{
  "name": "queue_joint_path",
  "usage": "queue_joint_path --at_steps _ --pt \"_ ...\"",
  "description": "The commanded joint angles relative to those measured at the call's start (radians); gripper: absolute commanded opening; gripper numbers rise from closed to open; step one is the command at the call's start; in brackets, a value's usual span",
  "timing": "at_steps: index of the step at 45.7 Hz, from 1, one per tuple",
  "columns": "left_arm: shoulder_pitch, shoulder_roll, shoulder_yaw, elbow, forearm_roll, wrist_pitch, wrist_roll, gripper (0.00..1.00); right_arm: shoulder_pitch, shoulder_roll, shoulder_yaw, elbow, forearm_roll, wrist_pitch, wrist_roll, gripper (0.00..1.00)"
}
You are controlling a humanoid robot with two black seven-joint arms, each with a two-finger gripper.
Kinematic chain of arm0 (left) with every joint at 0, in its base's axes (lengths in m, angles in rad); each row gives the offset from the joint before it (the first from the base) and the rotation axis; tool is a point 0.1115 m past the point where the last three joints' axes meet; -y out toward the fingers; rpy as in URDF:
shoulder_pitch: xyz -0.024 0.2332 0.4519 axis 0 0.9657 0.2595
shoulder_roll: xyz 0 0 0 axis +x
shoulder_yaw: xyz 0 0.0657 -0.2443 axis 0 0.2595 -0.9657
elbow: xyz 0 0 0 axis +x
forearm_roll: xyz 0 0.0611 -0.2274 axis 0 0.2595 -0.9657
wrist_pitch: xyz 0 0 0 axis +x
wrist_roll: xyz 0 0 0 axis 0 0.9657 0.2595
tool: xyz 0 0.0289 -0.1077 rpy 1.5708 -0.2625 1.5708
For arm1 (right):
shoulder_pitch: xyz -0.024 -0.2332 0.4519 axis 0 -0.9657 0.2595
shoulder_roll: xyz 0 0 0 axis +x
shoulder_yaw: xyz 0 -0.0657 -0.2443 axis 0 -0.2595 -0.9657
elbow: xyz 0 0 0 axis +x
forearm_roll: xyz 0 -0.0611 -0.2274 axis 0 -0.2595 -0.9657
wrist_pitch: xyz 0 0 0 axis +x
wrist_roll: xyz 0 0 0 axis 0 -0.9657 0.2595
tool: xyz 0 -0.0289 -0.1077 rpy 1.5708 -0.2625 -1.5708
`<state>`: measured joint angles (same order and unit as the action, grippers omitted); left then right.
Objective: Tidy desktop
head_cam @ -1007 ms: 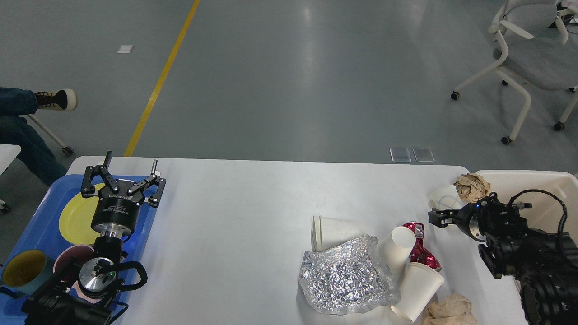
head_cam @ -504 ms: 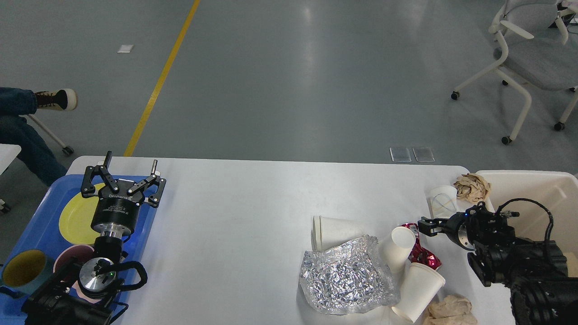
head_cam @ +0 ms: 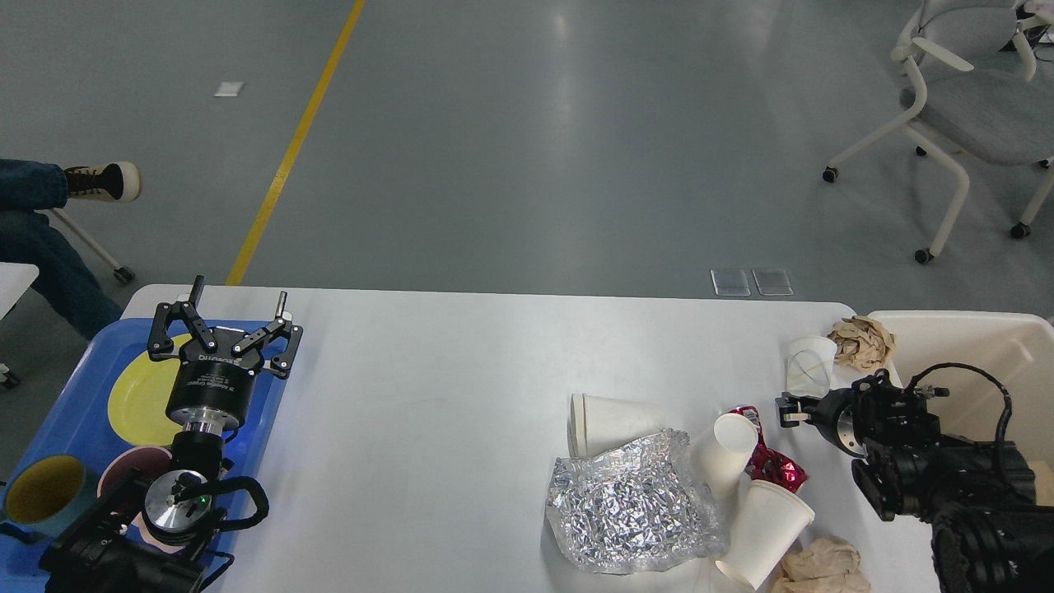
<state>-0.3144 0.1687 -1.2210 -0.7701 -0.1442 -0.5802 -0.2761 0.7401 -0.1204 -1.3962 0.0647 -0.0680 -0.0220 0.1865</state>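
- You've got the white desktop (head_cam: 461,387) filling the lower half of the view, rounded far corners, grey floor (head_cam: 527,140) beyond it.
- On your right, the cream-white bin (head_cam: 963,329) sits just off the desktop's right end, its near part hidden behind your right arm.
- On your left, the blue tray (head_cam: 74,412) covers the desktop's left end; it carries a yellow plate (head_cam: 136,403), a teal mug with a yellow inside (head_cam: 41,494) and a dark pink bowl (head_cam: 123,473).
- Your left gripper (head_cam: 218,325) hangs over the tray's far right part, fingers spread wide, nothing between them.
- A crumpled sheet of foil (head_cam: 630,511) lies near the front edge, right of centre.
- Paper cups lie around it: one on its side (head_cam: 613,420) just behind the foil, one tilted (head_cam: 725,457) at its right edge, one tipped (head_cam: 766,531) near the front.
- A red shiny wrapper (head_cam: 770,461) lies between those right-hand cups.
- Your right gripper (head_cam: 789,409) sits just right of that wrapper and just below a clear plastic cup (head_cam: 807,366); it's small and dark, so you cannot tell whether it's parted or closed.
- One brown paper ball (head_cam: 860,342) sits by the bin's far left corner, another (head_cam: 823,564) at the front edge.
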Motion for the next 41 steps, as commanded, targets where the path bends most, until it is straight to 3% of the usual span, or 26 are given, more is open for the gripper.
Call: queue_joint_path --at_steps 1,20,30,37,41 --pt "0.0 0.0 0.0 0.0 0.0 0.0 0.0 0.96 0.005 -0.018 0.051 0.009 0.0 0.002 -0.024 0.0" --pt "0.0 0.0 0.0 0.0 0.0 0.0 0.0 0.96 0.104 -0.068 0.148 0.104 0.008 0.057 -0.039 0.0" --pt "0.0 0.0 0.0 0.0 0.0 0.0 0.0 0.96 0.11 -0.085 0.232 0.095 0.045 0.099 -0.169 0.0" --pt "0.0 0.0 0.0 0.0 0.0 -0.001 0.0 0.96 0.11 -0.102 0.328 0.09 0.118 0.109 -0.324 0.0" --pt "0.0 0.0 0.0 0.0 0.0 0.0 0.0 0.96 0.11 -0.123 0.376 0.09 0.142 0.114 -0.381 0.0"
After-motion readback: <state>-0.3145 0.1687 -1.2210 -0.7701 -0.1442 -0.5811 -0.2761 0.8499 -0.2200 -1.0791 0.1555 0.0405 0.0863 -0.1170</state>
